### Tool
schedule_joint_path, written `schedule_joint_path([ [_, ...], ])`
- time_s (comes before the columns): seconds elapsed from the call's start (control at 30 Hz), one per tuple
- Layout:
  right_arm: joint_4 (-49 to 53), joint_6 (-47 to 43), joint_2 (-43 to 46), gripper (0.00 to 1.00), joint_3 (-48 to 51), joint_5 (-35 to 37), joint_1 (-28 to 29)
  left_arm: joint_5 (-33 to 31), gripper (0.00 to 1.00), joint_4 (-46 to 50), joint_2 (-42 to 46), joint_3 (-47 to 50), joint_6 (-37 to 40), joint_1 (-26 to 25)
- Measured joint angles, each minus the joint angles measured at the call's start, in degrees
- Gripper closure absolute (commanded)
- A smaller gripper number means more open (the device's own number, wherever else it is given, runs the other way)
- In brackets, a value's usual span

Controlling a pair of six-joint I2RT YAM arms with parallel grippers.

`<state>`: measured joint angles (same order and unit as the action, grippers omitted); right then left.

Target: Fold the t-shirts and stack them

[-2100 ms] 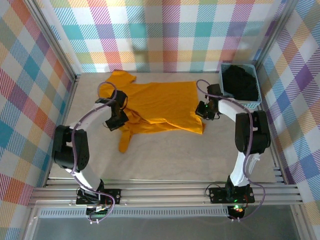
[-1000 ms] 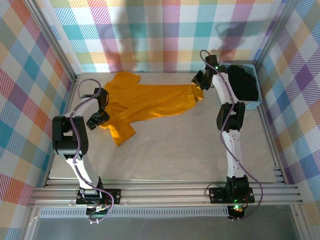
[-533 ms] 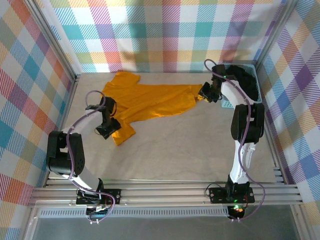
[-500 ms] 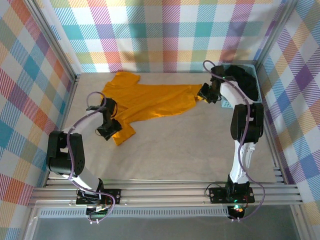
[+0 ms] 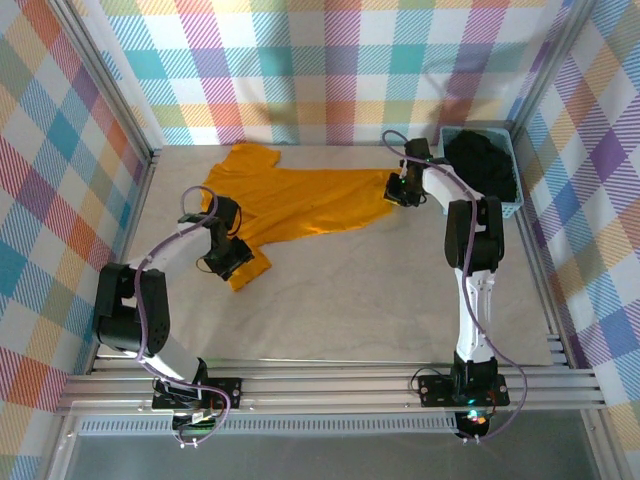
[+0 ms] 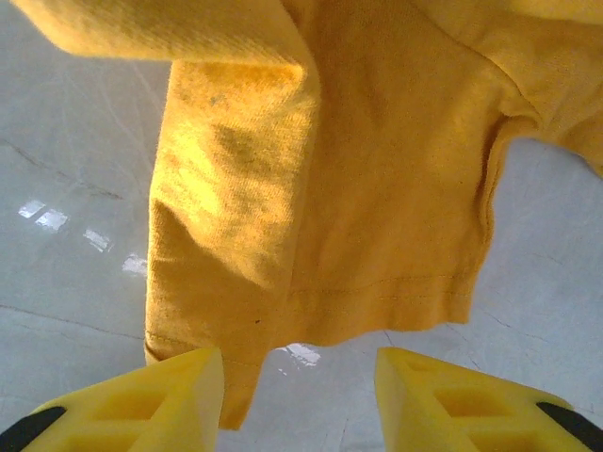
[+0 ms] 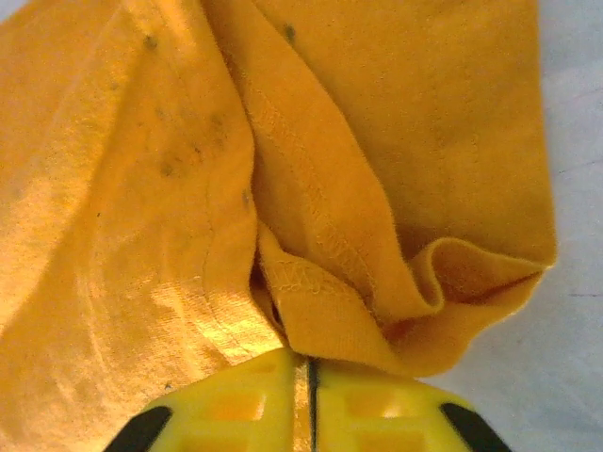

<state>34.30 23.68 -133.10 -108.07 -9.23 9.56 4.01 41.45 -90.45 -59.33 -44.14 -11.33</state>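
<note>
- Since half a second ago the right gripper (image 5: 397, 190) has slid a little leftward along the far side of the table (image 5: 350, 290). It has taken the corner of the orange shirt (image 5: 310, 200) with it, while the left gripper (image 5: 230, 262) has edged slightly to the right over the near sleeve.
- In the top view the orange shirt lies flat across the far half of the table. Its body is stretched left to right, one sleeve points at the back wall and the other trails toward the near side.
- In the right wrist view the right gripper (image 7: 309, 391) is clamped. Its yellow fingers (image 7: 226, 405) are pressed together, with a bunched fold of the orange shirt (image 7: 141, 188) pinched at their tips, the hem curling to the right of the pinch.
- In the left wrist view the left gripper (image 6: 300, 395) is spread wide. Its fingers (image 6: 141, 405) stand apart just short of the sleeve's stitched hem, grasping nothing. The orange shirt (image 6: 377, 169) lies on the pale tabletop beyond them.
- At the far right corner sits the light blue basket (image 5: 500, 209), just beside the right gripper's arm. A black garment (image 5: 482, 165) is heaped inside it, apart from the orange shirt.
</note>
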Motion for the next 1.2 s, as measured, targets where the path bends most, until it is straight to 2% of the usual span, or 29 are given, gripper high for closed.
schedule_joint_path([
  [0.07, -0.72, -0.63, 0.2, 1.0, 0.96, 0.04, 0.17, 0.0, 0.55, -0.04, 0.5, 0.02, 0.0, -0.02],
  [0.17, -1.97, -0.83, 2.29, 1.0, 5.57, 0.22, 0.87, -0.02, 0.55, -0.04, 0.81, 0.02, 0.0, -0.02],
  [0.4, -2.03, 0.96, 14.71, 1.0, 16.79, 0.39, 2.69, -0.02, 0.56, -0.09, 0.81, 0.02, 0.0, -0.04],
  [0.43, -2.01, 1.18, 16.5, 0.98, 17.53, 0.42, 2.89, -0.02, 0.56, -0.07, 0.81, 0.02, 0.02, -0.04],
  [0.57, -2.16, 1.44, 20.48, 0.7, 18.4, 0.85, 3.1, 0.02, 0.56, -0.11, 0.81, 0.02, 0.0, -0.07],
  [0.67, -1.55, -0.5, 18.36, 0.57, 16.39, 2.1, 3.02, 0.46, 0.55, -0.7, 0.81, 0.02, 0.11, -0.07],
  [0.77, -1.51, -3.08, 13.64, 0.5, 12.61, 4.2, 2.89, 2.54, 0.46, -3.45, 1.73, 0.68, 0.83, -0.15],
  [0.87, -1.31, -5.86, 9.33, 0.49, 9.11, 5.68, 2.89, 6.82, 0.38, -10.4, 7.04, 4.39, 1.18, -0.52],
  [1.0, -0.09, -8.31, 4.39, 0.5, 2.93, 6.69, 2.84, 12.7, 0.36, -21.07, 16.2, 8.68, 0.39, -1.84],
  [1.1, 0.52, -9.31, 1.4, 0.52, -1.05, 7.21, 2.86, 16.04, 0.36, -26.67, 18.1, 8.96, 0.11, -2.58],
  [1.2, 1.49, -9.64, -0.85, 0.53, -3.08, 7.34, 2.99, 17.57, 0.37, -28.24, 18.12, 8.96, 0.0, -2.93],
])
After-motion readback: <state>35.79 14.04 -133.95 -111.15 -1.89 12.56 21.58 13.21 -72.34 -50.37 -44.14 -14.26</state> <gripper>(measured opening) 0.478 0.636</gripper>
